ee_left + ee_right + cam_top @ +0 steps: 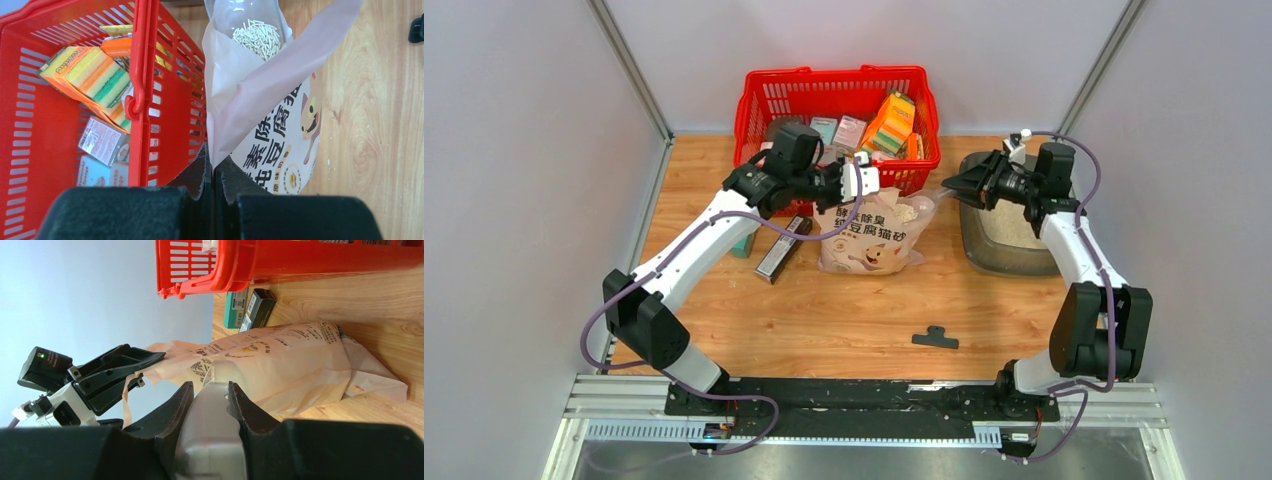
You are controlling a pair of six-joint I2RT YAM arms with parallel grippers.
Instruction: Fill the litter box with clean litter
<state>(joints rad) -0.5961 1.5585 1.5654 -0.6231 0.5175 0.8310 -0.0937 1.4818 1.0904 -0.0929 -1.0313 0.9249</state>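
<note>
Top external: the bag [869, 245] was pinched open by the left tool [214, 165] while the scoop [215, 385], gripped by the right tool [957, 188], was judged due toward the litter box [994, 262] at the bag's 3 o'clock.

Glossy red plastic basket [844, 73], smooth matt bag [869, 240], wood-grain table [844, 310], matt grey-brown plastic litter box [972, 235].

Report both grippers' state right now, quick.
Left gripper: closed, pinching the open top edge of the bag.
Right gripper: closed on the handle of the scoop.
</note>
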